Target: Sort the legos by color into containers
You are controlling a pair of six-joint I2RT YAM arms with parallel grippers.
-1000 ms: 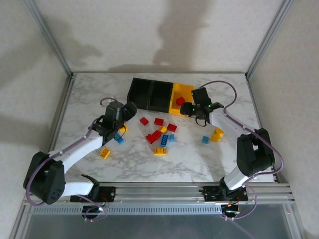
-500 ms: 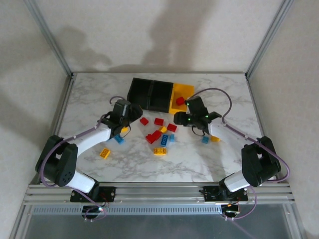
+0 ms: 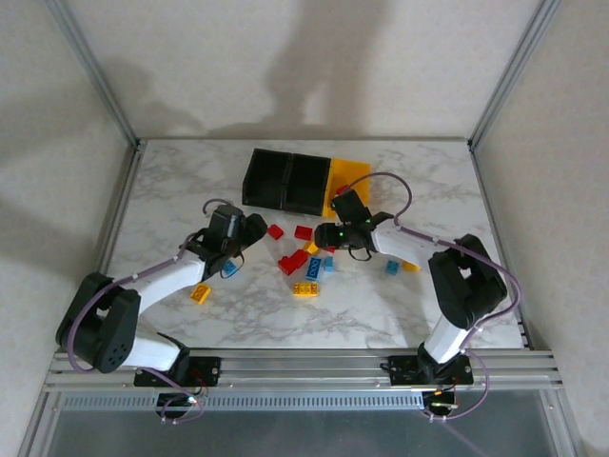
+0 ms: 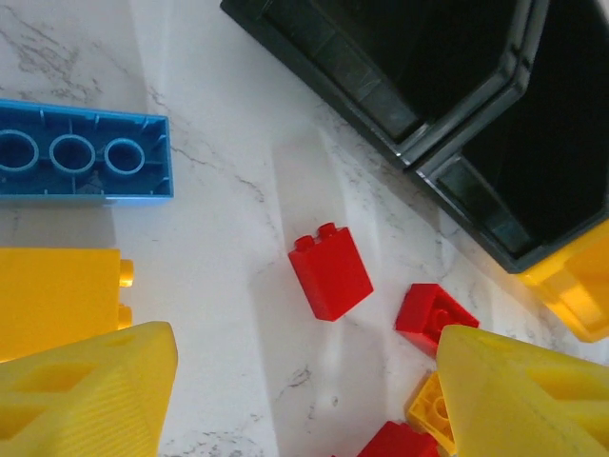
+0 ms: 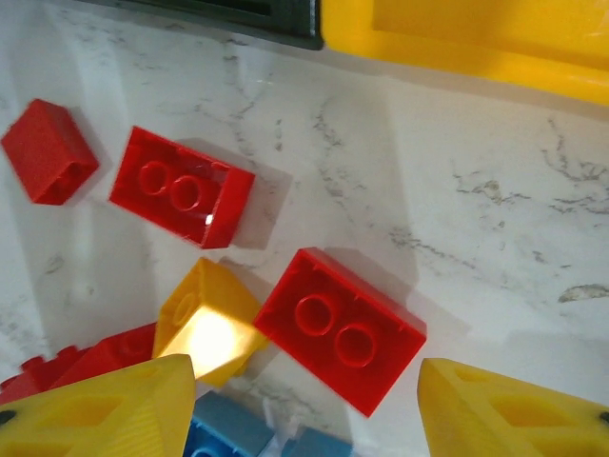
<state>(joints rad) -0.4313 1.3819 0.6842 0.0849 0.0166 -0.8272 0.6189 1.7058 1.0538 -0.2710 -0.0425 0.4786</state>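
Legos (image 3: 293, 261) lie directly under both pincers. The left pincer (image 4: 304, 381) hangs released, its yellow fingers (image 4: 86, 390) spread wide with nothing between them. It is above a small red brick (image 4: 330, 271) lying on its side. A long blue brick (image 4: 81, 152), hollow side up, and a yellow brick (image 4: 57, 300) lie near it. The right pincer (image 5: 304, 400) is likewise released and empty, poised over a red brick with two rings (image 5: 340, 330) that touches a yellow cube (image 5: 205, 328).

Beyond them, the other red, blue and yellow pieces are strewn across the middle of the bench (image 3: 238, 314), which is white marble with grey veins. The containers (image 3: 285, 181) stand in a row at the far side: two black bins (image 3: 252, 176) and a yellow bin (image 3: 352, 171). Pale textured walls and aluminium posts (image 3: 90, 67) enclose the bench.

A second ago the right pincer sat at the yellow bin's front edge. It has since swung left onto the red cluster, while the left pincer has crept rightward towards the same pile.
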